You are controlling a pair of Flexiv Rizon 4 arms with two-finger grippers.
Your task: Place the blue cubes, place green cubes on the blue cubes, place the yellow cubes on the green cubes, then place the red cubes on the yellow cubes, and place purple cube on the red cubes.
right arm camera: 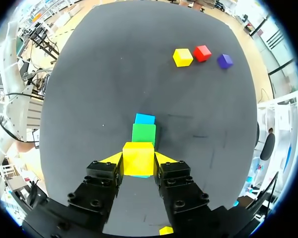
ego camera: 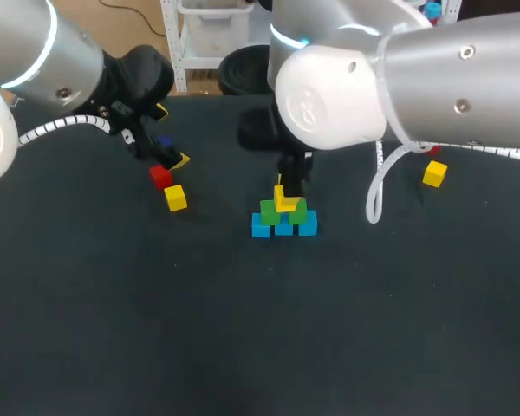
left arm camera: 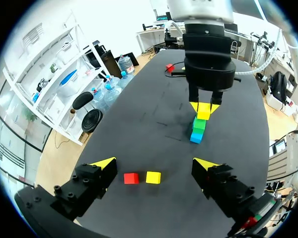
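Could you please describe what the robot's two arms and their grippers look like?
The left arm and right arm have silver-grey tubular links, white rounded joint caps and blue-lit rings. A white cable hangs off the right arm. The left gripper and right gripper are black, with bolted fingers and yellow wedge tips.

Right hand (ego camera: 286, 196) apparently holds yellow cube (ego camera: 287, 204) atop green cubes (ego camera: 269, 213), blue cubes (ego camera: 261, 228) beneath; left hand (ego camera: 170, 136) near red cube (ego camera: 160, 176).

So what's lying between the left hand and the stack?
A red cube and a yellow cube, side by side, seen in the left wrist view.
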